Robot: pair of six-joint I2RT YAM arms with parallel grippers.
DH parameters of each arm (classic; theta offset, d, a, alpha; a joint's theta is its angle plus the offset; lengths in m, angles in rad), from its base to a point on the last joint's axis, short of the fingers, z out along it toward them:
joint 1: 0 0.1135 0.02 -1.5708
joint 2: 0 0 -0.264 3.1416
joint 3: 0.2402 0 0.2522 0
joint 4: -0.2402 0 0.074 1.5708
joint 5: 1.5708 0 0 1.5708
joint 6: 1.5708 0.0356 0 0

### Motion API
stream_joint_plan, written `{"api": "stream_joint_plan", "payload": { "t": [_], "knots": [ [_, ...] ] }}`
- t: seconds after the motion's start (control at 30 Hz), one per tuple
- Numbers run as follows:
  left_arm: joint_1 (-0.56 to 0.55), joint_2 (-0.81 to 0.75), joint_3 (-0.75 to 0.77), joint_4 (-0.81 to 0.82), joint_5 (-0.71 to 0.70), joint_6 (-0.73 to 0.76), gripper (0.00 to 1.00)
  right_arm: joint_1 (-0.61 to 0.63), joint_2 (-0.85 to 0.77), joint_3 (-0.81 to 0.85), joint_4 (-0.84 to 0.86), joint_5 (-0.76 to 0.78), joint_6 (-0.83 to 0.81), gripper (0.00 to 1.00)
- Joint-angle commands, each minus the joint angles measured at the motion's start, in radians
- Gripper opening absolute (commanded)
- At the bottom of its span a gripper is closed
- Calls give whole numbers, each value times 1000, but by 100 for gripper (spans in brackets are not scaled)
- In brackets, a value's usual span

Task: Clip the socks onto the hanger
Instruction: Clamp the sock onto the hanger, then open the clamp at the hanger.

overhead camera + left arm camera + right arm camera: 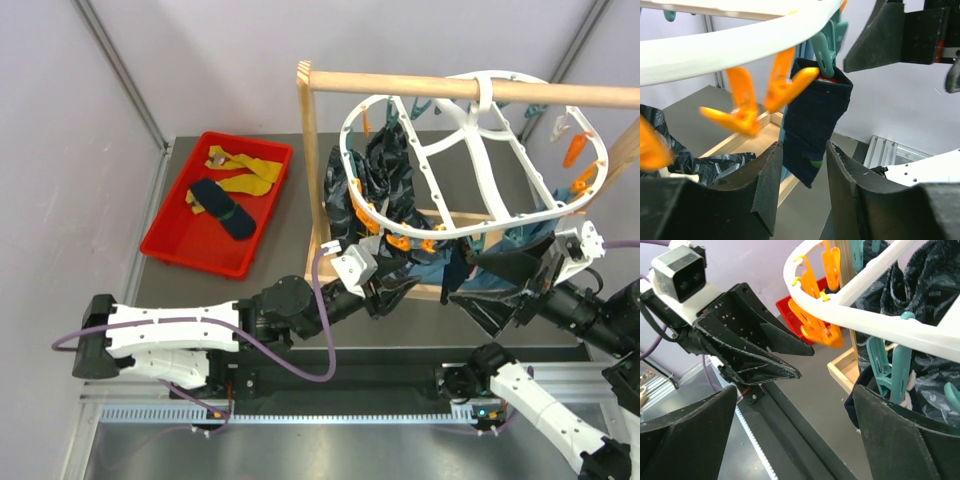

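Right now your left gripper (804,150) sits just under the near rim of the large white plastic oval hanger (715,50). Its two black fingers (765,185) are parted with a clear gap and pinch nothing. Through that gap, in the left wrist view, you see a small dark navy sock with a green mark (815,115). It hangs straight down from a teal clip peg (826,47) on the hanger's rim. Its lower end shows between your fingertips, but you cannot tell from this view whether either finger touches it. Two orange clip pegs (742,107) dangle from the same rim, just left of the sock.

Your right gripper (795,395) faces the left one from the other side, its fingers spread wide and empty. The teal peg and the navy sock's top are just beside its right finger.

From above, the hanger hangs by its hook from a round wooden rod (400,86), and a large dark patterned cloth (385,170) is clipped at its left side. Well apart to the left, a red plastic tray (190,262) on the grey table (285,240) holds the mustard-yellow socks (245,175) and the second navy sock (222,205), lying loose.
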Motion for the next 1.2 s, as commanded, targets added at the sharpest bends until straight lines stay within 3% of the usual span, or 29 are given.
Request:
{"api": "stream_joint_plan", "payload": {
  "t": [0.0, 0.17, 0.3, 0.73, 0.9, 1.1, 1.17],
  "knots": [
    [-2, 25, 29, 123, 32, 28, 46, 2, 37, 24, -26, 43, -18, 100],
    [-2, 46, 18, 191, 88, 69, 56, 2, -10, 21, 13, 93, -13, 100],
    [-4, 46, 0, 255, 86, 86, 58, 2, -57, 18, 38, 102, -9, 100],
    [-2, 112, 21, 309, 66, 201, 59, 2, 107, 101, -89, 2, -78, 100],
    [-2, 121, 30, 301, 59, 213, 59, 2, 132, 131, -141, 80, -67, 100],
    [-2, 135, 41, 295, 40, 230, 59, 2, 95, 130, -161, 387, 48, 100],
    [-2, 138, 47, 292, 34, 238, 59, 2, 92, 133, -175, 409, 33, 100]
  ]
}}
